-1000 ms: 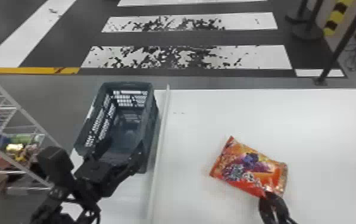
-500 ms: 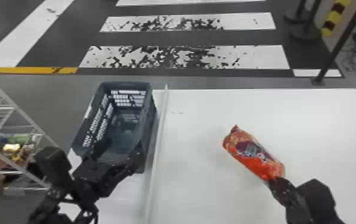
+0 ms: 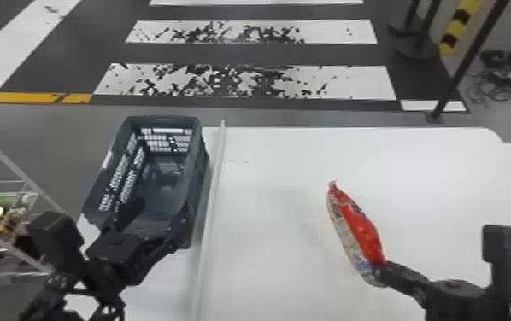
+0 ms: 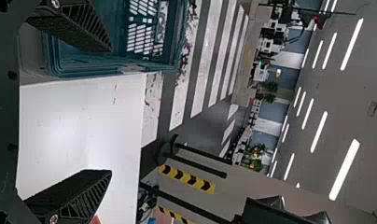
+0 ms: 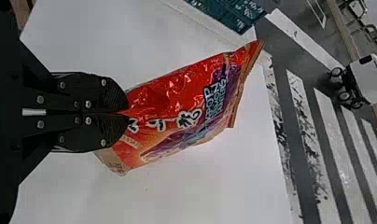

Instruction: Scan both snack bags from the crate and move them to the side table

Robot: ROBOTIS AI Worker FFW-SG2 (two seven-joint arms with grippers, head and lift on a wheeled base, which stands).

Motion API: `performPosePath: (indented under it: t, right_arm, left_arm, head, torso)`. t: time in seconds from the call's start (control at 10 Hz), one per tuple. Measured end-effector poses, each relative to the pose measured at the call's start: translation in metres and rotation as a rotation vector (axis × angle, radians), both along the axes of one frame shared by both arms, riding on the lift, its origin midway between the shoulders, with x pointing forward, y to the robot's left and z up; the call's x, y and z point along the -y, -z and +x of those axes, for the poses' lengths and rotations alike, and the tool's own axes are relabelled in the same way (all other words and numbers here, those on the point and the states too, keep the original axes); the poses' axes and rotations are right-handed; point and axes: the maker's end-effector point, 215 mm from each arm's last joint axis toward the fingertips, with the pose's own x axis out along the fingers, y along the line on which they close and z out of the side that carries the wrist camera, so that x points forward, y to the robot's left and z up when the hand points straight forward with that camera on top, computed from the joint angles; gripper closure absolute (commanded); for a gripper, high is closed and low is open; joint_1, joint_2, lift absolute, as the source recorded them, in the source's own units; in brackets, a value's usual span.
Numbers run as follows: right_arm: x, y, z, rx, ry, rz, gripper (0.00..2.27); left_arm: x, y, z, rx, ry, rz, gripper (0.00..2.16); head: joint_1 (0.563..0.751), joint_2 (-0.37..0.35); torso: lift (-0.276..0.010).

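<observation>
Left arm (image 3: 116, 247) blocks crate's (image 3: 162, 119) near end; far end lies open.

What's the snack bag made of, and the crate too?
The snack bag looks like thin, shiny plastic film, maybe foil-lined: it wrinkles and glints. The crate is probably hard, smooth plastic, with neat slots through its walls.

Ceiling lights (image 4: 344, 169) shine brightly, and a soft shadow seems to cross the table (image 3: 421, 170).
</observation>
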Motion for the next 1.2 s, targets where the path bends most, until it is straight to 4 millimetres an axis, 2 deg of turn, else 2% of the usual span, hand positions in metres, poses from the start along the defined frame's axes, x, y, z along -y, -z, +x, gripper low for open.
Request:
performPosePath:
  t: [0.2,0.4,0.5,0.7,0.8,0.9,1.0,1.1,1.2]
  right_arm:
    - [-0.016,-0.03,-0.014,-0.075,-0.008,0.117,2.25]
    - [-0.022,-0.04,-0.028,-0.146,-0.002,0.17,2.25]
    - [-0.014,-0.035,-0.028,-0.167,0.027,0.149,2.25]
    - [0.012,-0.002,-0.029,-0.239,0.119,0.124,2.25]
    - [0.027,0.007,-0.026,-0.259,0.164,0.114,2.25]
    - [0.043,0.012,-0.024,-0.275,0.205,0.1,2.03]
    - [0.058,0.014,-0.022,-0.285,0.24,0.081,1.15]
    - [0.07,0.015,-0.019,-0.288,0.267,0.057,0.0]
    - [0.084,0.02,-0.018,-0.292,0.296,0.015,0.0]
  left_arm:
    - [0.005,0.002,0.0,-0.002,0.008,-0.005,0.07]
    - [0.009,0.004,0.0,-0.006,0.013,-0.004,0.07]
    - [0.01,0.005,-0.001,-0.007,0.018,-0.001,0.07]
    - [0.012,0.005,-0.001,-0.007,0.021,0.0,0.07]
    - [0.011,0.005,-0.001,-0.007,0.021,0.001,0.07]
    - [0.012,0.005,-0.001,-0.007,0.022,0.001,0.07]
    - [0.012,0.005,-0.001,-0.007,0.023,0.0,0.07]
    - [0.013,0.005,-0.001,-0.007,0.024,-0.001,0.07]
    - [0.013,0.005,-0.001,-0.007,0.025,-0.001,0.07]
  head:
    - [0.695,0.085]
    - [0.695,0.097]
    - [0.695,0.082]
    - [0.695,0.031]
    - [0.695,0.015]
    - [0.695,-0.018]
    - [0.695,-0.049]
    - [0.695,-0.073]
    - [0.695,-0.088]
  torso:
    - [-0.029]
    - [-0.029]
    - [-0.029]
    - [-0.029]
    - [-0.029]
    - [-0.029]
    - [-0.029]
    - [-0.029]
    - [-0.029]
